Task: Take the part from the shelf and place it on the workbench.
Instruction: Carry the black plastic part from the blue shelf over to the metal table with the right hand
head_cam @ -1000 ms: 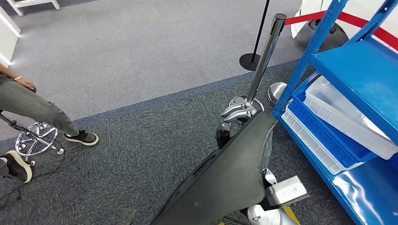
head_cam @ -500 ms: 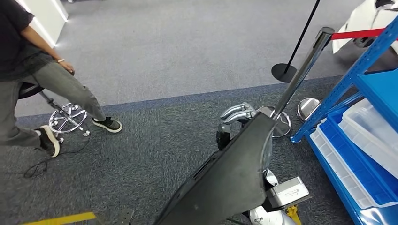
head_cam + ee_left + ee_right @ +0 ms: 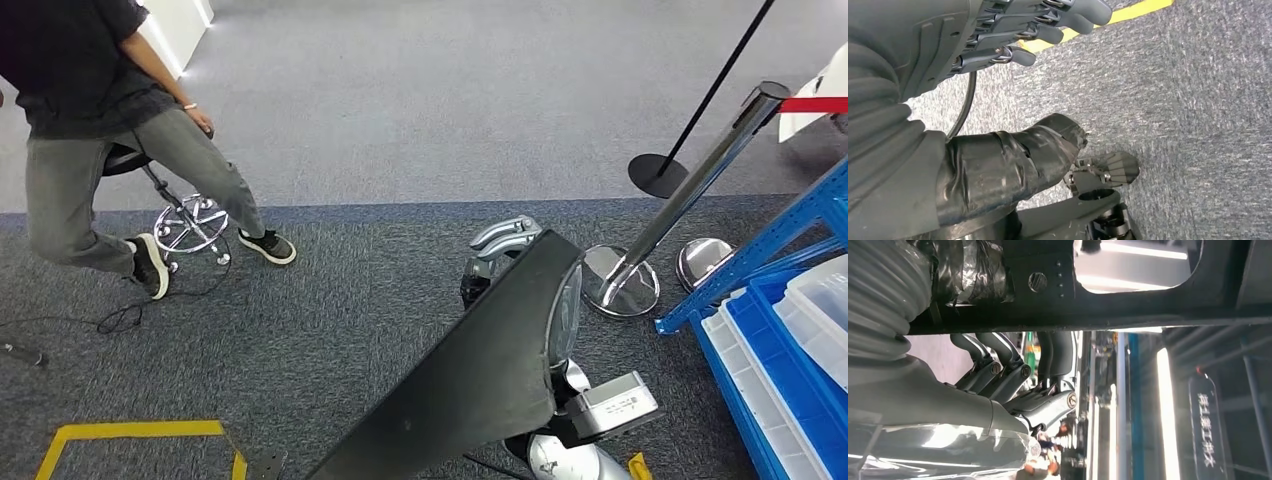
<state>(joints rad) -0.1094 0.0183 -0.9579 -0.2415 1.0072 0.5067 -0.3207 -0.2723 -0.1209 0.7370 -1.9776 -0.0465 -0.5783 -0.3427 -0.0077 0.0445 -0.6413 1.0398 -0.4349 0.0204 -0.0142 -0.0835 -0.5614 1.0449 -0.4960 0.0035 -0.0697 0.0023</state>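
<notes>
Right robot hand (image 3: 1013, 375) grips the part (image 3: 480, 380) from beneath: in the right wrist view its dark fingers (image 3: 998, 352) curl up against the underside of the black panel, whose edge with a screw and a cut-out runs across above them. From the head view the part is a long, dark, curved panel carried in front of the robot's body, slanting from low near the robot up toward the blue shelf side, with the silver right wrist and a grey box-shaped piece just below its lower edge. Left robot hand (image 3: 1013, 35) holds nothing; its fingers (image 3: 1068, 15) are spread and reach out over the grey carpet (image 3: 330, 310) (a taped dark thumb sits apart from them), with a yellow floor line (image 3: 130, 432) just beyond the fingertips.

A chrome barrier post (image 3: 690, 195) on a round base stands on the carpet just past the part's upper end, and a black post (image 3: 700, 110) stands further off. At the right edge is the corner of a blue shelf (image 3: 745, 270) holding blue and white trays (image 3: 770, 370). A person (image 3: 90, 130) sits on a wheeled stool (image 3: 190, 220) at the far left, feet on the carpet.
</notes>
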